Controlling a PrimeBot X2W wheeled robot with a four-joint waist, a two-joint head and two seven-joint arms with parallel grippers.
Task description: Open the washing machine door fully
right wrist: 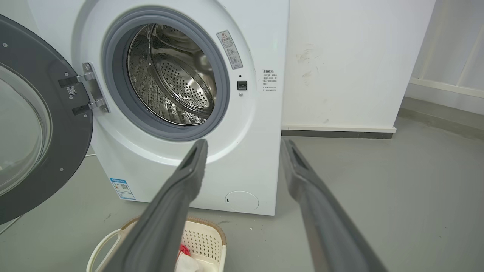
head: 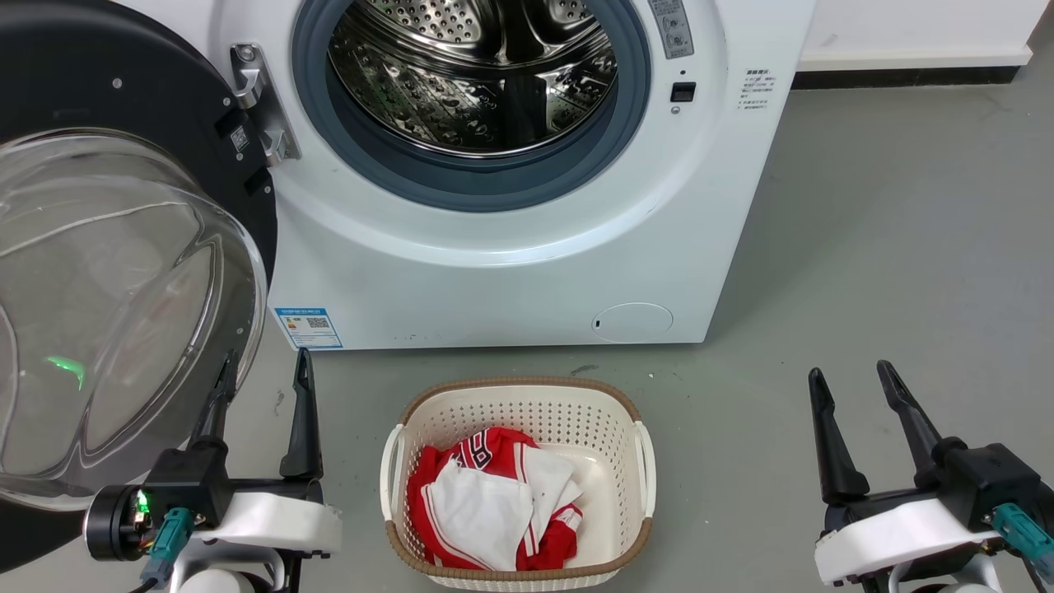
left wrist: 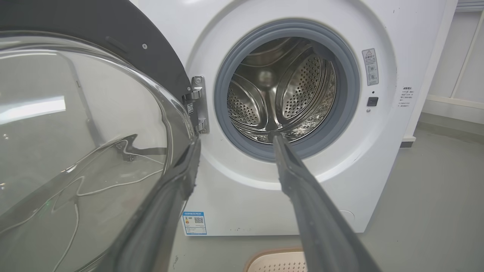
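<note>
Nearest you, your left gripper [head: 266, 357] sits low with its two fingers spread and nothing between them. Your right gripper [head: 850, 372] is likewise spread and empty, well off to the other side. Between them on the floor [head: 889, 247] stands the laundry basket [head: 519, 384], with red and white clothes [head: 486, 498] heaped inside. Just past your left gripper is the washing machine door [head: 123, 74], swung out on its hinge [head: 259, 103] at the left edge of the opening. The disc stands upright on edge, its inner face turned toward you and its glass bowl [head: 123, 288] bulging your way. In the head view, the outer left fingertip overlaps the bowl's lower rim. The left wrist view puts that finger right alongside the bowl's edge, though you cannot tell whether they touch. The right wrist view gives you what the others do not: the door from the side, angled away from the cabinet front, its dark ring clear of the opening. Behind it is the washing machine [head: 494, 280], with the rubber ring [head: 494, 188] and steel drum [head: 473, 74] exposed. A blue label [head: 309, 327] sits at its lower left and a small round flap [head: 632, 322] at its lower right.
</note>
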